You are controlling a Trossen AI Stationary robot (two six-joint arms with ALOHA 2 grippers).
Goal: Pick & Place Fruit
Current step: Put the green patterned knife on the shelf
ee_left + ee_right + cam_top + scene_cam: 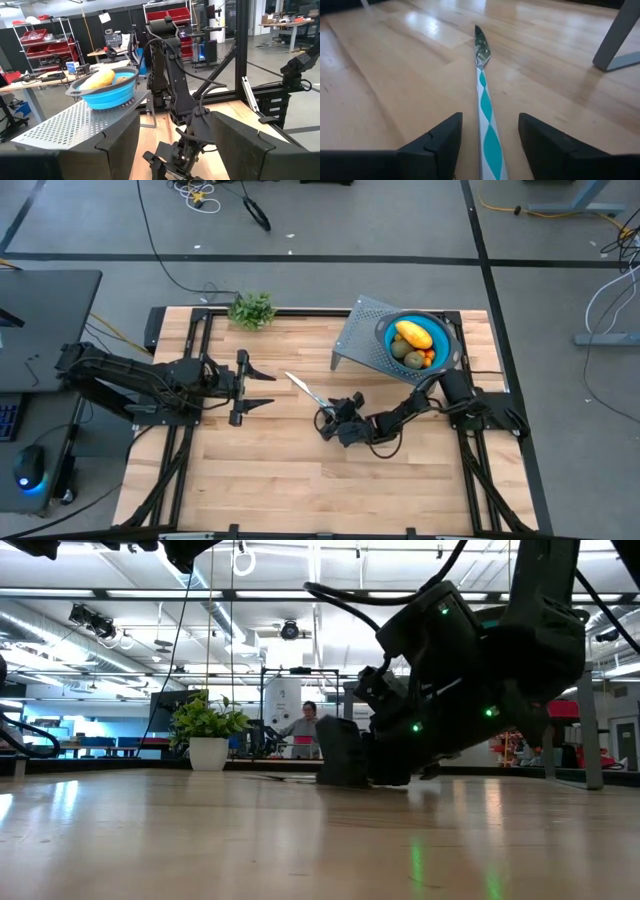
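Observation:
The fruit sits in a blue bowl (447, 338) on a grey perforated stand (355, 338): a yellow oblong fruit (413, 334), olive-brown ovals (400, 349) and tiny orange-red ones (429, 358). The left wrist view also shows the bowl (107, 92) with the yellow fruit (100, 79). My right gripper (325, 420) is open and low over the table. Its fingers stand on either side of the blue-and-white handle (489, 137) of a knife (300, 388) without touching it. My left gripper (268, 388) is open and holds nothing, left of the table's middle.
The knife's blade (481, 45) lies flat on the wood, pointing away from my right gripper. A leafy green sprig (252, 310) stands at the table's far edge. One leg of the stand (620, 35) rises near the knife. Bare wood (290, 480) fills the near half.

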